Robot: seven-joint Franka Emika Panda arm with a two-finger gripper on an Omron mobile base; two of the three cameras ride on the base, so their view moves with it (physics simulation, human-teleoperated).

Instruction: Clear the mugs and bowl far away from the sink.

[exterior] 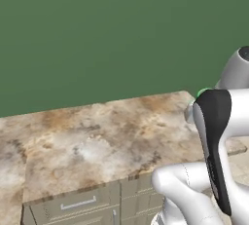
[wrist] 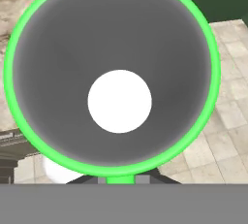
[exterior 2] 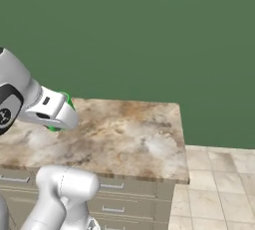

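Green mug [wrist: 111, 77] gripped by the handle, jaws drawn narrow on it, mouth turned toward the hand camera so that grey inside and white bottom face the lens. Gripper [wrist: 120, 179] barely visible beneath the rim at the lower edge of the hand view. In the left base view, a sliver of green rim [exterior: 203, 91] beside the arm, above the right edge of the counter [exterior: 97, 141]; in the right base view, green [exterior 2: 66, 100] behind the wrist, over the left part of the counter [exterior 2: 129, 134]. Whether resting on the stone or held just above it: cannot tell. Marbled counter bare around the mug, drawer fronts [exterior: 78, 204] below its front edge, tiled floor [exterior 2: 219, 189] past its right end. Risks, as judged: a thin pinch on the handle alone, likely to let the mug swing or slip during travel; release too near the counter's edge, with a roll over the edge to the floor; release while tilted, with tipping on landing; a lowering blind to the surface, with a hard strike on the stone.
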